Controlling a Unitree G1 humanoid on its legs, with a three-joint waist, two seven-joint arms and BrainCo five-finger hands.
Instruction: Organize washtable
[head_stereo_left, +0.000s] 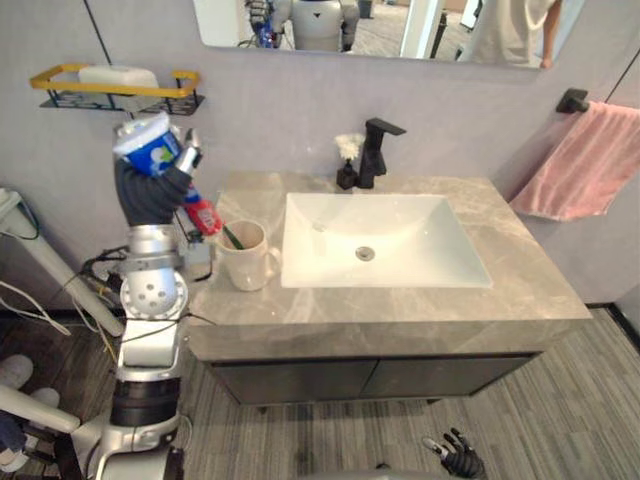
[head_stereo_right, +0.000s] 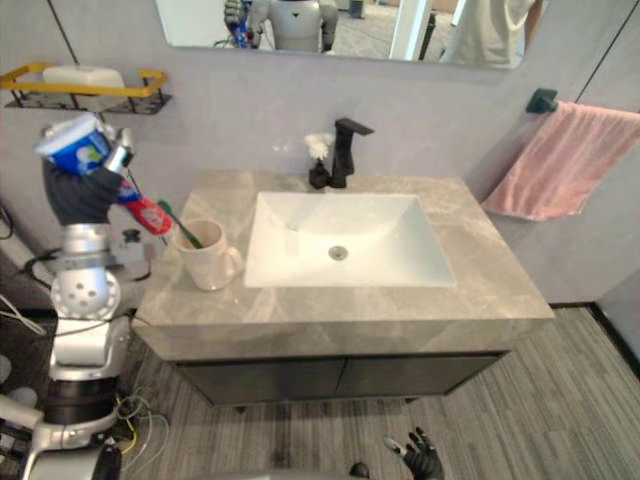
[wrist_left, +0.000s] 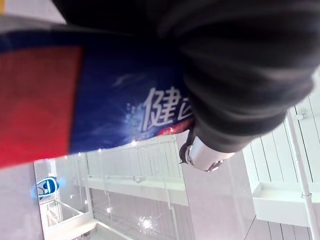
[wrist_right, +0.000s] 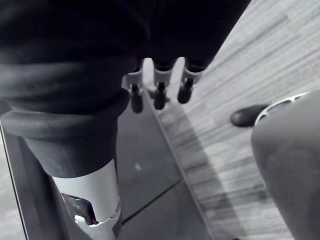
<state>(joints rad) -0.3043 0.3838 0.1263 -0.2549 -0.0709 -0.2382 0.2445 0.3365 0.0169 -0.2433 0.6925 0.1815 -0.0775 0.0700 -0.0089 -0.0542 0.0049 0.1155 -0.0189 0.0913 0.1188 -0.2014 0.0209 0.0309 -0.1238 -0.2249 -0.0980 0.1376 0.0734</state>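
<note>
Marble washtable (head_stereo_left: 400, 305), left eye view: the left hand (head_stereo_left: 150, 195) is raised just off its left end, curled round a toothpaste tube (head_stereo_left: 152, 150) whose red cap end points down beside the cup (head_stereo_left: 245, 260). Right eye view: the right hand (head_stereo_right: 420, 458) hangs low near the floor. Left wrist view: the tube lies against the hand's cover. Right wrist view: fingers (wrist_right: 160, 92) relaxed, holding nothing.

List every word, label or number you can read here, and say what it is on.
Tube in the left hand: white characters on blue, partly hidden by the hand's cover, so not readable whole.
Same tube in the head views: print too small to read.
Mug, shelf, towel: no text seen.
</note>
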